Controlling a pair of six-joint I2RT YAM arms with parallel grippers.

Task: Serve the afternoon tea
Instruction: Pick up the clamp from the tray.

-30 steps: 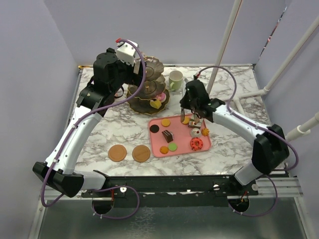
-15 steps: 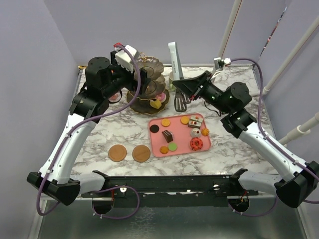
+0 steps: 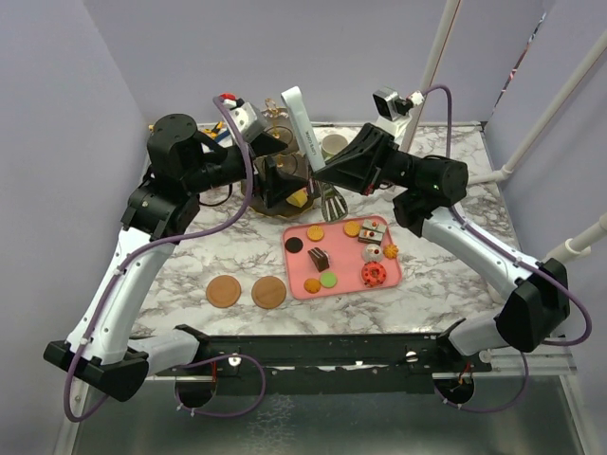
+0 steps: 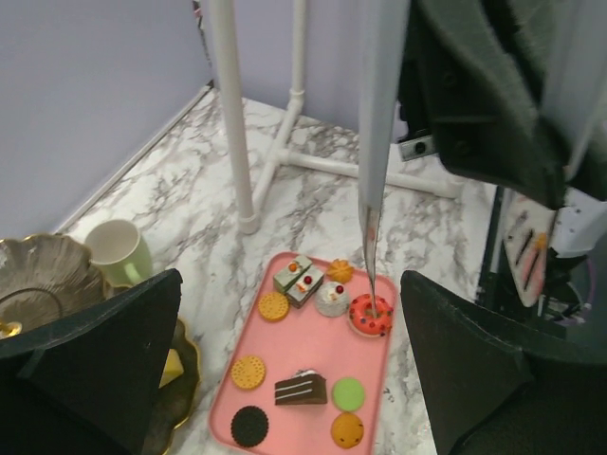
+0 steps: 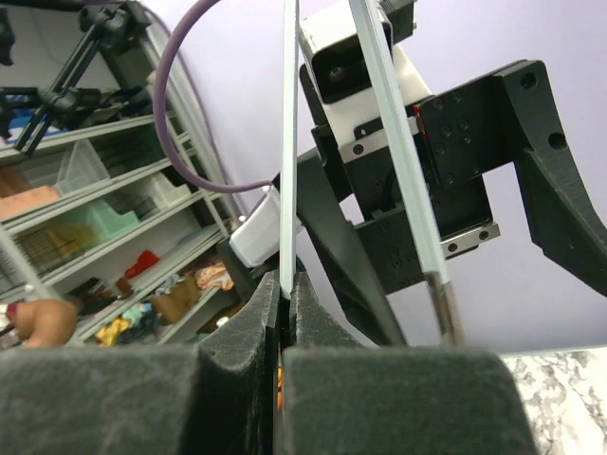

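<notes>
My right gripper (image 3: 321, 169) is shut on one arm of the white-handled metal tongs (image 3: 305, 133), held high and tilted over the tray's far edge; its pads (image 5: 264, 313) pinch the thin white strip (image 5: 287, 142). My left gripper (image 3: 275, 180) is open and empty above the dark scalloped stand (image 4: 38, 275), which it mostly hides in the top view. Its open fingers (image 4: 104, 360) frame the toy pastries on the pink tray (image 4: 299, 355). The tongs (image 4: 375, 114) hang edge-on before that camera. The pale-green mug (image 3: 334, 144) stands behind the tongs. Two brown coasters (image 3: 224, 291) (image 3: 269, 292) lie front left. The pink mug is hidden.
The pink tray (image 3: 302, 282) holds a red donut (image 3: 372, 274), a chocolate cake slice (image 3: 319, 259) and several cookies. White pipes (image 3: 446, 57) rise at the back right, their feet on the table (image 4: 285, 156). Purple walls close in the left and back.
My right arm lifted the tongs off the tray and swung them up and left, toward my left gripper. My left arm pulled its elbow left and turned its gripper toward the tray.
</notes>
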